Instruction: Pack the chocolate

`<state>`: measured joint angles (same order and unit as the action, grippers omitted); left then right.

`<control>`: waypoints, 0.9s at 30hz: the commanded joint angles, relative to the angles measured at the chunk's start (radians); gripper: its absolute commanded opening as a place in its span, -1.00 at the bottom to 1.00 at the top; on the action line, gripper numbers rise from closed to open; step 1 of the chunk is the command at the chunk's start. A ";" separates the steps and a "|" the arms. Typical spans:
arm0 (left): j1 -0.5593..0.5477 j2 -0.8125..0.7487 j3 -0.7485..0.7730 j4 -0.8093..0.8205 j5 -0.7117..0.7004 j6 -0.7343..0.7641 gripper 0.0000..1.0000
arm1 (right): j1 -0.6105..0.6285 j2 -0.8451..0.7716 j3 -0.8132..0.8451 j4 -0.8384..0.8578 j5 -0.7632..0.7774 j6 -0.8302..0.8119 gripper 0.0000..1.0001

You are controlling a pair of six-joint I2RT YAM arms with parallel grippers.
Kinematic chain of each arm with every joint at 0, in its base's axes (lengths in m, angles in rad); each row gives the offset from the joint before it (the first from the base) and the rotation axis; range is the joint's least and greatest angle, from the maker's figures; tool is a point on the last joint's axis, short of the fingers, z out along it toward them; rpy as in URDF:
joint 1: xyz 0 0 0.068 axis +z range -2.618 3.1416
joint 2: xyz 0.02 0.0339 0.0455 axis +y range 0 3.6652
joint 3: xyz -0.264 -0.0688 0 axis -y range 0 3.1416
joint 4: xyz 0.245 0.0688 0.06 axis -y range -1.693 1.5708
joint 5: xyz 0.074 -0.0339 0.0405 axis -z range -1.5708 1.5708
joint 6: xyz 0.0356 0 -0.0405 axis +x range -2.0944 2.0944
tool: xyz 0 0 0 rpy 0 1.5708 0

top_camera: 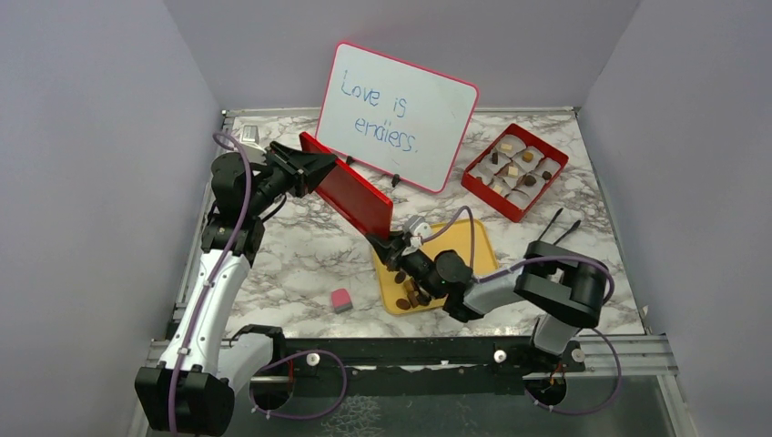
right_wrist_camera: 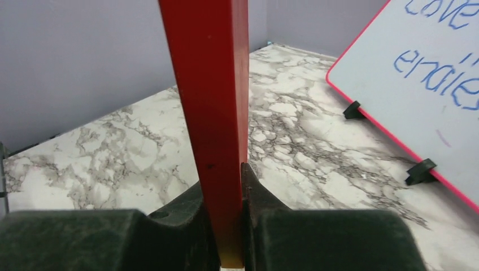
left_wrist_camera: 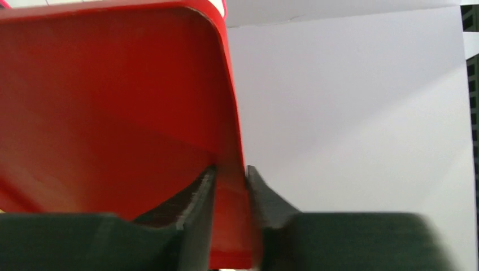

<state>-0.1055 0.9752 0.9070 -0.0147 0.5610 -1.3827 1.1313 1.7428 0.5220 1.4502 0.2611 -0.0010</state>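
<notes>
A flat red box lid [top_camera: 350,193] is held off the table between both arms. My left gripper [top_camera: 320,164] is opening around its far left edge; in the left wrist view the lid [left_wrist_camera: 113,101] fills the left side with the gripper's fingers parting around its rim. My right gripper [top_camera: 380,241] is shut on its near right end; in the right wrist view the lid [right_wrist_camera: 209,84] stands edge-on in the gripper [right_wrist_camera: 226,175]. Several chocolate pieces [top_camera: 411,293] lie on a yellow tray [top_camera: 482,244]. More chocolate [top_camera: 515,170] sits in paper cups in the open red box [top_camera: 543,191] at the back right.
A red-framed whiteboard [top_camera: 398,114] reading "Love is endless" stands at the back centre, close behind the lid; it also shows in the right wrist view [right_wrist_camera: 418,73]. A pink-and-white cube [top_camera: 341,299] lies near the front. A small silver object [top_camera: 248,135] sits at the back left corner.
</notes>
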 commanded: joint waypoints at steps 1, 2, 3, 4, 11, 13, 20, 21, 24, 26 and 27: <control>0.005 0.009 0.036 -0.033 -0.042 0.063 -0.22 | 0.008 -0.147 0.030 -0.072 0.082 -0.090 -0.98; 0.005 0.013 0.052 -0.044 -0.040 0.085 -0.08 | 0.008 -0.174 0.030 -0.100 0.111 -0.110 -0.98; 0.004 0.018 0.069 -0.062 -0.035 0.111 0.03 | 0.008 -0.199 0.030 -0.129 0.140 -0.129 -0.98; 0.004 0.025 0.088 -0.079 -0.027 0.140 0.14 | 0.008 -0.236 0.030 -0.162 0.167 -0.155 -0.98; 0.004 0.036 0.146 -0.151 0.047 0.314 0.61 | -0.015 -0.480 0.120 -0.580 0.350 -0.259 -0.98; 0.003 0.038 0.138 -0.157 0.081 0.349 0.73 | -0.027 -0.548 0.153 -0.715 0.357 -0.262 -0.98; -0.011 0.063 0.149 -0.175 0.207 0.479 0.84 | -0.045 -0.677 0.284 -1.008 0.462 -0.426 -0.98; -0.015 0.058 0.150 -0.193 0.195 0.511 0.85 | -0.045 -0.692 0.317 -1.046 0.496 -0.461 -0.98; -0.028 0.045 0.135 -0.245 0.144 0.608 0.95 | -0.045 -0.726 0.392 -1.083 0.557 -0.598 -0.98; -0.037 0.044 0.126 -0.287 0.110 0.676 0.98 | -0.045 -0.740 0.451 -1.123 0.598 -0.645 -0.98; -0.042 0.044 0.122 -0.305 0.091 0.709 0.98 | -0.045 -0.741 0.480 -1.138 0.630 -0.675 -0.98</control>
<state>-0.1284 1.0389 1.0252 -0.2340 0.6960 -0.8616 1.0863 1.0512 0.8768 0.3931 0.7483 -0.4999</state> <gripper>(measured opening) 0.984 0.175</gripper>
